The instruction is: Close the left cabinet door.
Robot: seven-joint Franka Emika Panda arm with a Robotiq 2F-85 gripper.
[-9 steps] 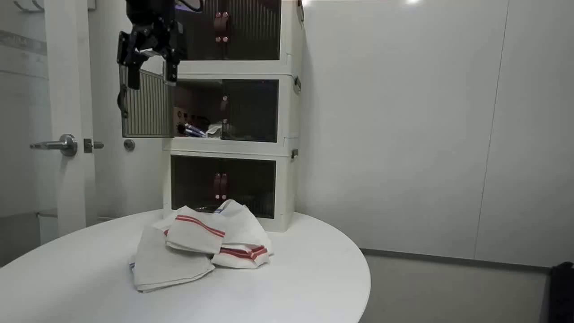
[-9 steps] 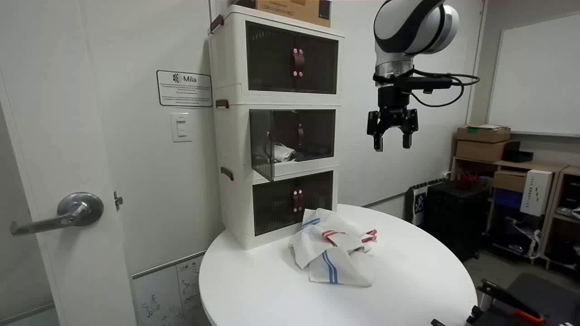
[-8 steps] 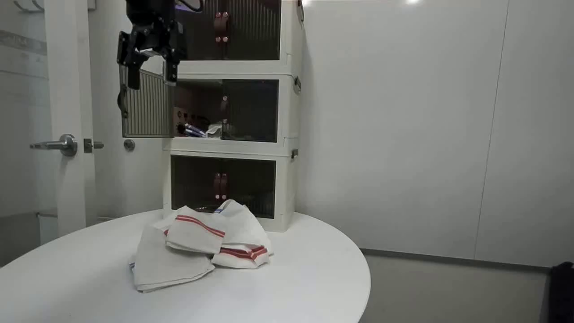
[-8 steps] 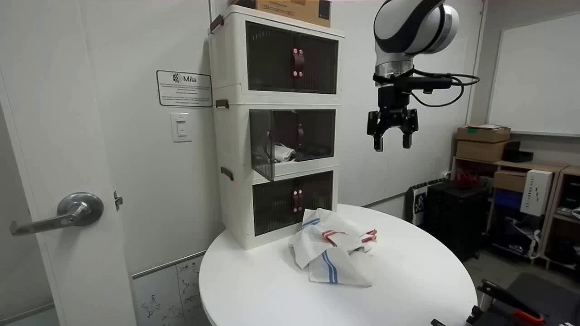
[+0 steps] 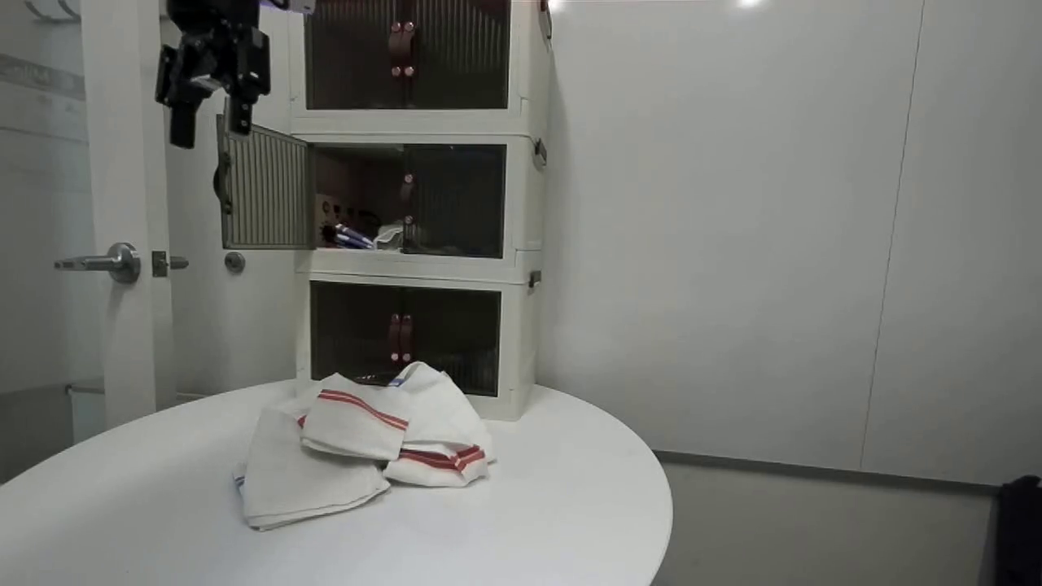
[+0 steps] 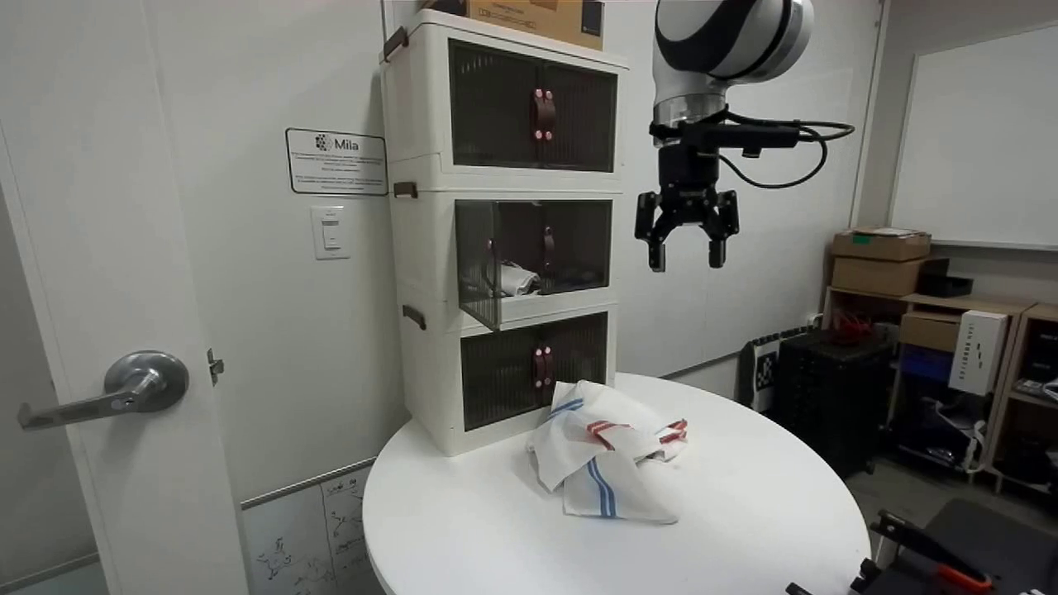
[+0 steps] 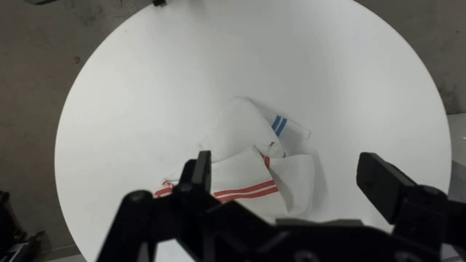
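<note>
The left cabinet door, a dark see-through ribbed panel, stands swung open from the middle tier of the white cabinet. It shows in both exterior views point(image 5: 269, 191) point(image 6: 476, 263). Its dark handle is on its free edge. My gripper is open and empty in both exterior views point(image 5: 210, 129) point(image 6: 687, 258), fingers pointing down. In an exterior view it overlaps the door's upper free corner; in an exterior view it hangs well to the right of the cabinet, apart from the door. In the wrist view the jaws point(image 7: 284, 158) are wide apart above the table; the door is out of view there.
Crumpled white towels point(image 5: 358, 439) with red and blue stripes lie on the round white table point(image 5: 570, 505) before the cabinet point(image 6: 426, 330). The middle tier's right door point(image 5: 460, 203) is shut. A room door with a lever handle point(image 6: 140, 388) stands beside the cabinet.
My gripper has moved left and slightly up in both exterior views, staying open. The cabinet door and the towels have not moved.
</note>
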